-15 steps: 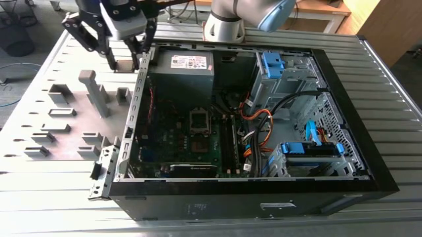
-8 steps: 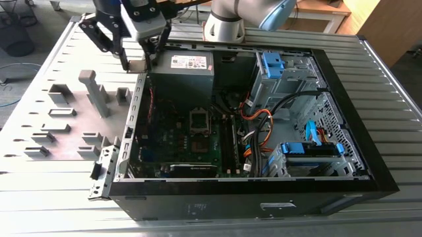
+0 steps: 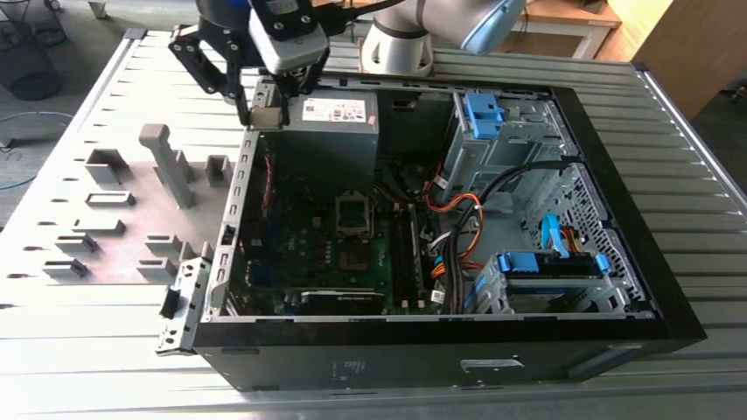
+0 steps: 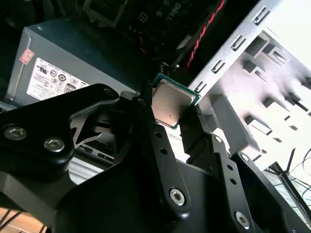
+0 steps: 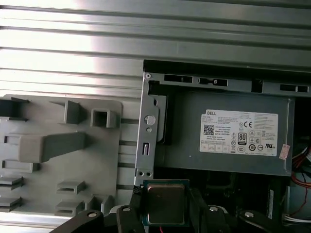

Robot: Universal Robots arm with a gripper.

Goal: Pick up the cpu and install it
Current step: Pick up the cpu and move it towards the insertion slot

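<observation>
Cpu, silvery-grey top, gripped by its edges between the black gripper fingers, held over the open computer case beside its power supply.

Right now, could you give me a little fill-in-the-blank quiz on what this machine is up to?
1. The tool is ___ (open or shut) on the cpu.
2. The grey box with the white label sits ___ the computer case.
3. The grey holder blocks stand ___ the case, at the exterior view's left.
Missing words: shut; inside; outside.
</observation>
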